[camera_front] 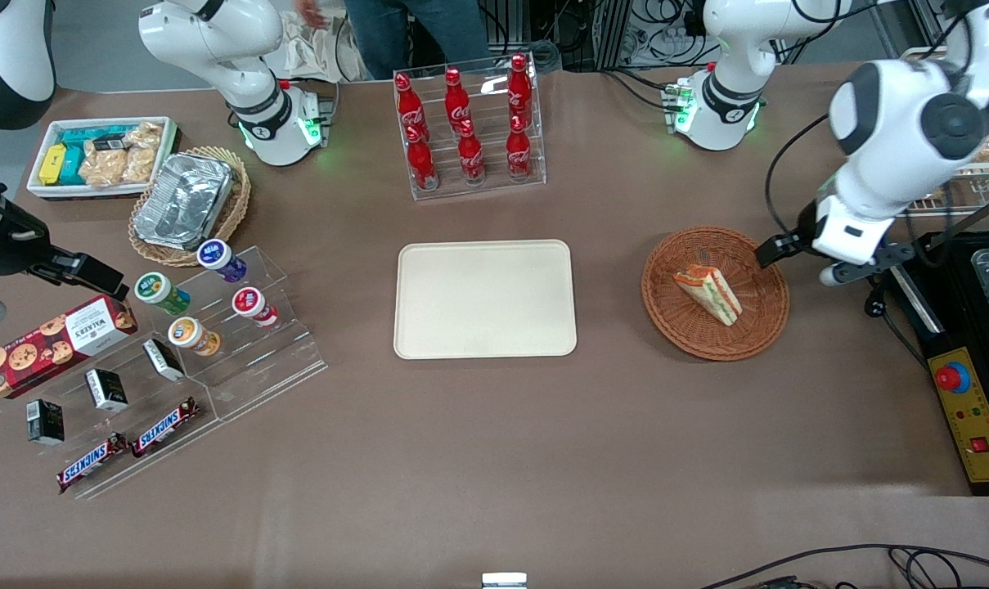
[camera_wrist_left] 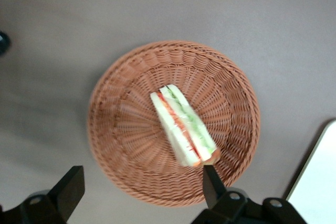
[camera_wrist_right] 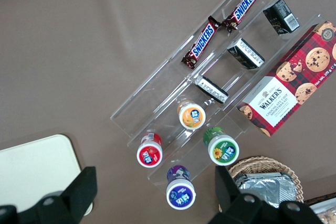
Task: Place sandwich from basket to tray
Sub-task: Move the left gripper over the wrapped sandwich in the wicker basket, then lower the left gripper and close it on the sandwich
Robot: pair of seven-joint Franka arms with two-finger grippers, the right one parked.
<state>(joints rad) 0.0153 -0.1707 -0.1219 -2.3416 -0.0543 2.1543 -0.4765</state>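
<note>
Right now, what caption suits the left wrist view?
Open pincer hovers above the sandwich lying in the wicker basket.

A robotics lab, dressed as a snack shop. Two arm bases bolt onto the brown bench [camera_front: 494,425], cables trail, and an emergency-stop box [camera_front: 970,413] sits close (red button).

Even, bright overhead light; soft shadows on the tabletop [camera_front: 494,458]. Left wrist view slightly blurred, the sandwich [camera_wrist_left: 184,127] soft; foil [camera_front: 185,200] glares.
</note>
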